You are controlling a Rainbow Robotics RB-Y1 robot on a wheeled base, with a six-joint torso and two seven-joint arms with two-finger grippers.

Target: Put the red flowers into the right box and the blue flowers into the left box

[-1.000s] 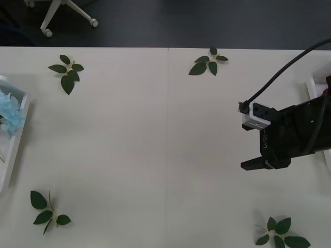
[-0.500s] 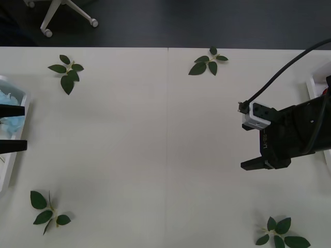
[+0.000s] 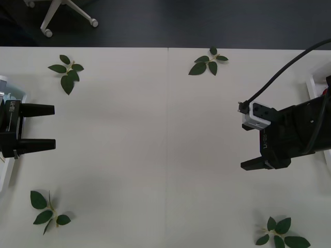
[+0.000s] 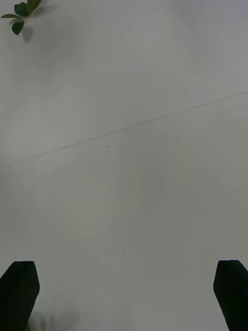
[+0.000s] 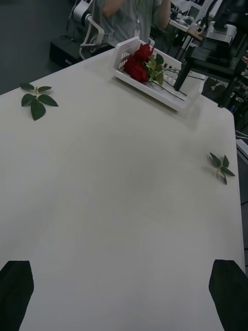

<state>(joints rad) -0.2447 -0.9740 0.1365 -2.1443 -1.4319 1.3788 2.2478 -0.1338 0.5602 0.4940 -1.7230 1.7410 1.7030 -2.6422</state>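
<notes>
The red flowers (image 5: 138, 63) lie in the right box (image 5: 155, 93) at the far side of the table in the left wrist view. My left gripper (image 3: 53, 127) hangs open and empty at the table's left side, just inward of the left box (image 3: 6, 175). Its body covers the box, so the blue flowers are mostly hidden. My right gripper (image 3: 244, 145) hovers open and empty over bare table at the right, next to the right box's rim (image 3: 313, 85). Its black fingers (image 4: 19, 287) stand wide apart.
Green leaf sprigs lie at the table's corners: back left (image 3: 67, 72), back middle (image 3: 208, 62), front left (image 3: 47, 209) and front right (image 3: 282, 235). An office chair base (image 3: 57, 15) stands on the dark floor beyond the far edge.
My left gripper has come in from the left edge over the left box, moving toward the table's middle and covering most of the blue flowers. The right arm has not moved.
</notes>
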